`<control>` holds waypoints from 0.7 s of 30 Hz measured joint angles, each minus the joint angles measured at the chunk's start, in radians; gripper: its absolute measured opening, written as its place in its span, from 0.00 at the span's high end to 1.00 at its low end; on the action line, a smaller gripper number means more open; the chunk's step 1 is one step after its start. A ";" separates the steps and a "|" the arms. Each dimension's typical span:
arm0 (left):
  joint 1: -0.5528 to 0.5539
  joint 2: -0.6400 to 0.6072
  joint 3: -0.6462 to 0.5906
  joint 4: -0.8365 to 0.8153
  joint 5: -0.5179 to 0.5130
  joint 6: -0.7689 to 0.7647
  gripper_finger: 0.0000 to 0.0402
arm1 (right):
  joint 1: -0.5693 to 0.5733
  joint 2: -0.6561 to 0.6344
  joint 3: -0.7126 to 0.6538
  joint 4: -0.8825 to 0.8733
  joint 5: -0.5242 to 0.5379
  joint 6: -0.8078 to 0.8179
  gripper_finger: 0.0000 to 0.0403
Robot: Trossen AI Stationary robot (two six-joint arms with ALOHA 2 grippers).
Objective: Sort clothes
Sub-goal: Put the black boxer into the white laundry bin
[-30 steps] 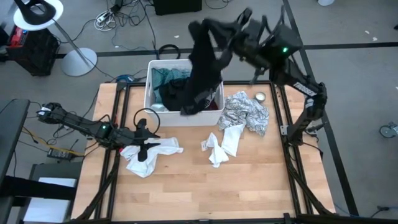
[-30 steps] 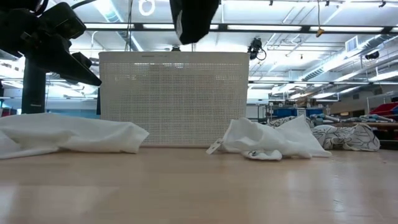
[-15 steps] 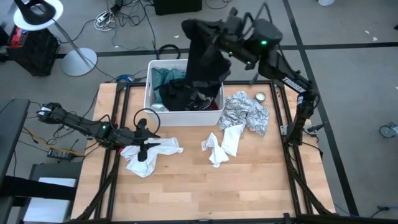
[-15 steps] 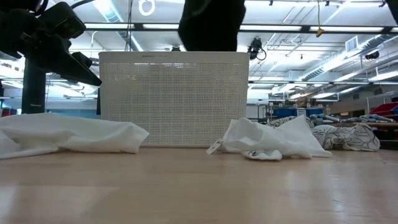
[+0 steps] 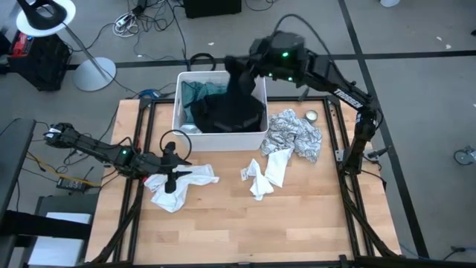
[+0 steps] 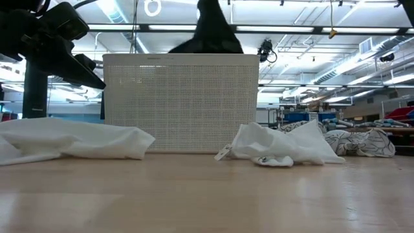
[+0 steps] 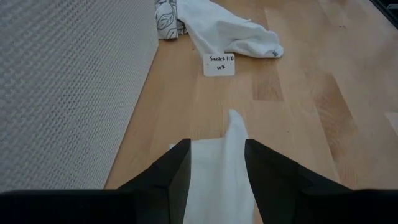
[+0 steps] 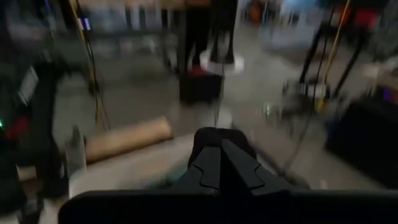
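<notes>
My right gripper (image 5: 238, 65) is above the white tub (image 5: 181, 112) at the table's far side, shut on a black garment (image 5: 232, 104). The garment rises in a peak above the tub's rim (image 6: 210, 32). A teal garment (image 5: 195, 91) also lies in the tub. My left gripper (image 5: 172, 177) stands open at the near left over a white garment (image 5: 182, 187) that lies flat on the table. In the left wrist view that garment (image 7: 217, 174) shows between the fingers. In the low view the left gripper (image 6: 87, 74) hangs clear above the white garment (image 6: 71, 142). My right gripper pinches the black garment's top end (image 8: 214, 140) between its two shut fingers, which come nearly level from the table's right. The garment hangs below the fingers, drawn up to a point, and its lower part (image 5: 223, 115) is heaped in the tub.
A white sock bundle (image 5: 269, 173) with a paper label (image 5: 244, 173) lies near the table's middle. A white-grey patterned garment (image 5: 296, 134) and a small round object (image 5: 312, 116) are at the far right. Bare wood (image 5: 245, 231) fills the near half.
My right gripper has come down and toward the table's left, over the tub, and its wrist has tipped. The black garment, which hung high and long, has sunk: its lower part now rests in the tub and only its top stays raised.
</notes>
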 joint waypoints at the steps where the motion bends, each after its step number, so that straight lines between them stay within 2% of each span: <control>1: 0.000 0.000 0.000 -0.001 0.000 0.000 0.61 | 0.000 0.001 -0.026 -0.011 0.000 0.008 1.00; 7: 0.000 0.000 0.000 0.005 0.000 0.000 0.61 | 0.001 0.001 -0.240 0.048 -0.005 0.036 1.00; 14: 0.000 0.000 0.000 0.001 0.000 0.000 0.61 | 0.001 0.001 -0.503 0.226 -0.107 0.092 1.00; 21: 0.000 0.000 0.000 -0.001 0.000 0.000 0.61 | -0.009 0.001 -0.706 0.305 -0.115 0.169 1.00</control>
